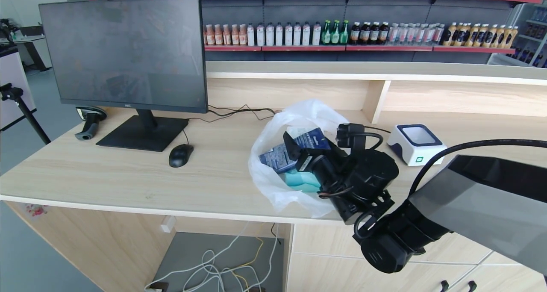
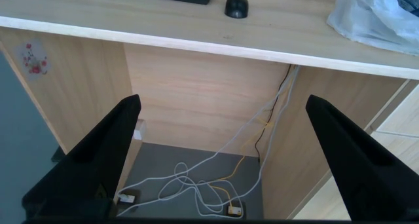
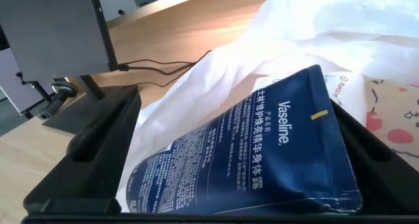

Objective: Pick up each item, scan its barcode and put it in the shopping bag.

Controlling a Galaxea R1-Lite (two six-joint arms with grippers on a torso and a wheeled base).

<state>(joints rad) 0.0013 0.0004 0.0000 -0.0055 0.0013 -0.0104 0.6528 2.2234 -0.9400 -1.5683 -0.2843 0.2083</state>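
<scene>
The white shopping bag sits at the front edge of the counter, holding a blue packet and a teal pack. At its mouth the right gripper is open around a dark blue pouch with white print. Bare counter runs toward 9 o'clock; the scanner stands at 3 o'clock. The left gripper hangs open below the counter.

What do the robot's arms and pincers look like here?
The right arm has a smooth silver-grey shell ending in a black, rounded wrist, with a black cable arching over it. The right pincer is matte black with flat, broad fingers. The left pincer has the same black, wedge-shaped fingers.
</scene>
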